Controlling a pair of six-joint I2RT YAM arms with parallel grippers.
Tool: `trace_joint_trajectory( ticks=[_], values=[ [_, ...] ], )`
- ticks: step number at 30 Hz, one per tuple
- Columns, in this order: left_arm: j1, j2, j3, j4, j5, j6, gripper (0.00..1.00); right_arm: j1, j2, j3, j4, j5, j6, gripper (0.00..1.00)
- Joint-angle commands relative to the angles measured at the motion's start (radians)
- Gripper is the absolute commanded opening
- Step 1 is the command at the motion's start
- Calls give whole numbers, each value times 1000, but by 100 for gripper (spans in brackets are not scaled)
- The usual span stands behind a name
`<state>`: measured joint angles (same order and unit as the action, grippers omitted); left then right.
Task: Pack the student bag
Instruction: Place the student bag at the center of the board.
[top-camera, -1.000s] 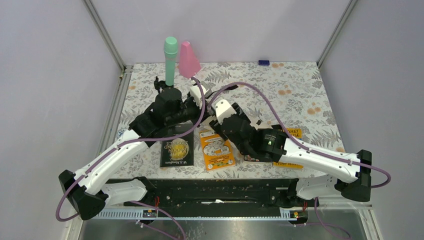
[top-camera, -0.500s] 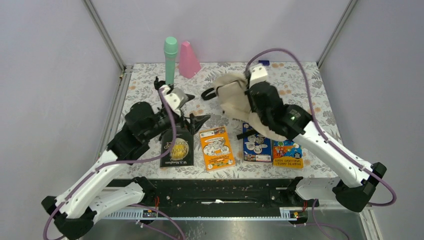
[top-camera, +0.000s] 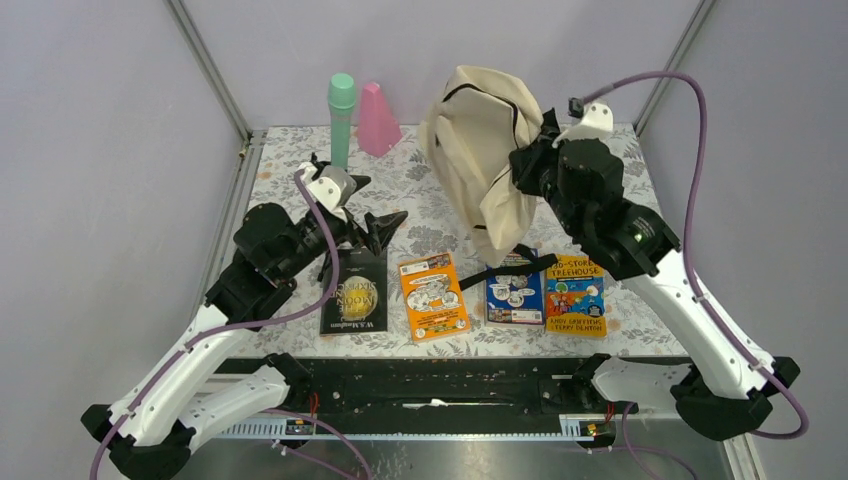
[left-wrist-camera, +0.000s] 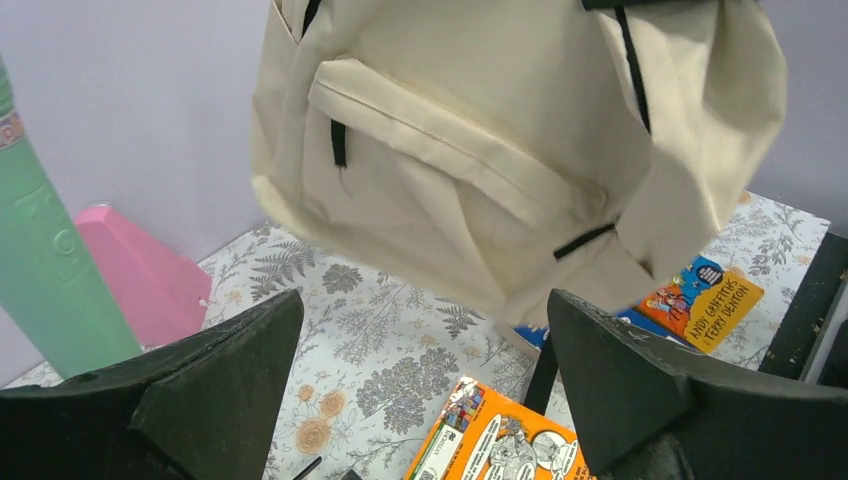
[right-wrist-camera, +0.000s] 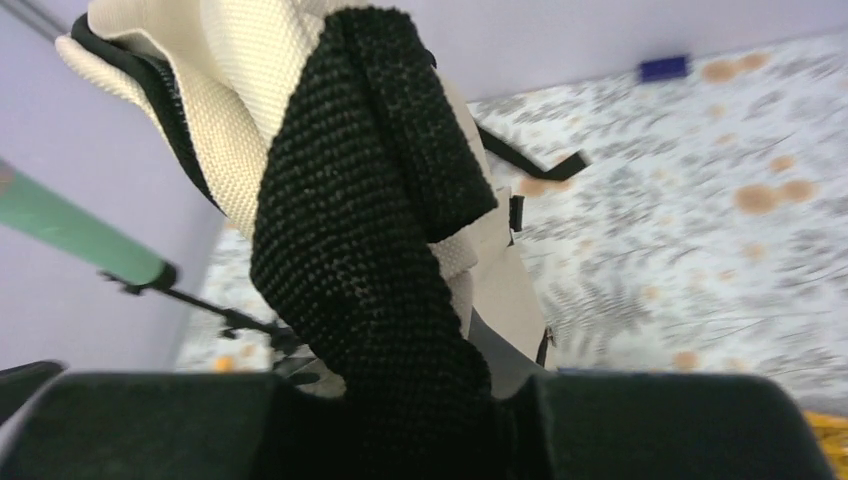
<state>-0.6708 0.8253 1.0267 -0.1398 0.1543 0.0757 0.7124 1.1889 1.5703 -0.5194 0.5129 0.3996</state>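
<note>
Pinching student bag (top-camera: 480, 150) by its strap (right-wrist-camera: 370, 230) in right jaws, high over the blue book (top-camera: 515, 295). Holding left jaws spread near the black book (top-camera: 354, 295), green bottle (top-camera: 341, 118) behind.

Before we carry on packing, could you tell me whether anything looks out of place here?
The bag hangs slumped in the air from a black strap pinched in the right gripper; a second strap trails across the blue book. Otherwise nothing stands out.

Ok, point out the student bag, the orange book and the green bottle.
student bag (top-camera: 470, 150), top view, on its cream fabric.
orange book (top-camera: 433, 296), top view, middle of its cover.
green bottle (top-camera: 341, 125), top view, middle of its body.
</note>
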Motion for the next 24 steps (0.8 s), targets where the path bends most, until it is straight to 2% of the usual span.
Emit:
trace_joint_trajectory(
  ticks=[1,8,11,17,18,21,24],
  values=[
    [20,-17,53,34,-29,-44,99,-1,-101,-116,270,-83,343,0],
    [34,0,53,44,31,-73,99,-1,-218,-499,573,-81,721,0],
    [34,14,55,43,61,-73,99,-1,-240,-583,561,-59,785,0],
    [34,40,57,50,97,-114,99,-1,-284,-670,452,-6,750,0],
    [34,47,60,49,104,-119,99,-1,-293,-691,436,5,736,2],
    [34,67,66,49,121,-142,99,-1,-325,-761,384,50,700,16],
    [34,82,60,49,131,-176,99,-2,-369,-835,371,95,654,37]
  ],
)
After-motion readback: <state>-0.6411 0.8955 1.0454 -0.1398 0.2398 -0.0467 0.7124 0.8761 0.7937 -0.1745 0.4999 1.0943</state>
